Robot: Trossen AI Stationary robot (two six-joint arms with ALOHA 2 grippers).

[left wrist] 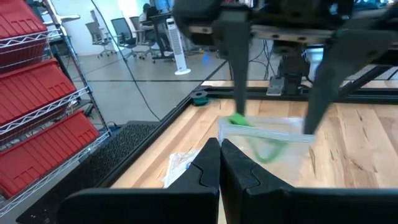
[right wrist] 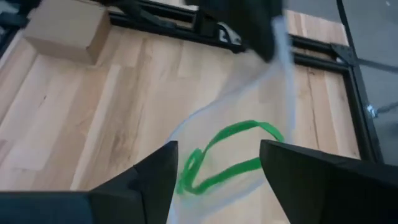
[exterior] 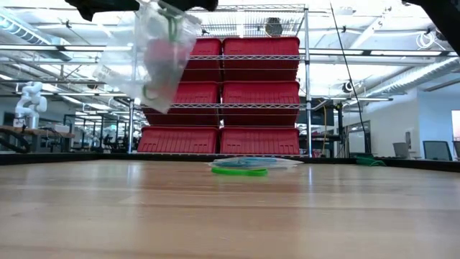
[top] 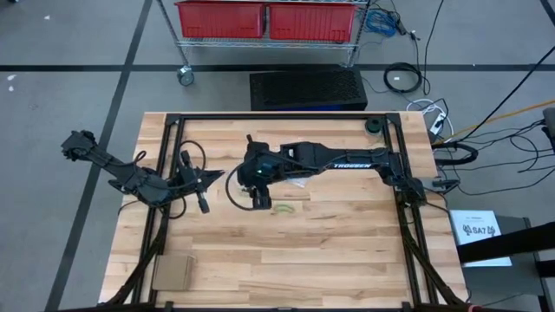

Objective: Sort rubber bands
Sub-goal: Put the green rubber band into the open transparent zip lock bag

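A clear plastic bag (exterior: 147, 65) hangs in the air left of the table's middle, with a green rubber band (right wrist: 224, 155) inside it. My left gripper (left wrist: 219, 149) is shut at one upper corner of the bag. My right gripper (right wrist: 217, 168) is open, and its two fingers stand apart at the bag's upper edge (left wrist: 267, 132). A second green band (top: 284, 209) lies flat on the wood just right of my right gripper (top: 257, 198). Behind that band, another clear bag (exterior: 255, 163) lies on the table with a blue band in it. My left gripper pinches the hanging bag at an upper corner (left wrist: 222, 124), coming level from the table's left. Its own fingers hide the exact spot. The bag is lifted clear and hangs tilted below. My right gripper's fingertips (left wrist: 239, 112) stand at the bag's upper edge from above; I cannot tell whether they touch it.
A small cardboard box (top: 173, 270) sits near the near-left corner. Black frame rails (top: 165, 173) run along both sides of the table. A small dark round part (top: 374, 126) sits at the far right. A wire shelf with red bins (top: 269, 19) stands beyond the far edge.
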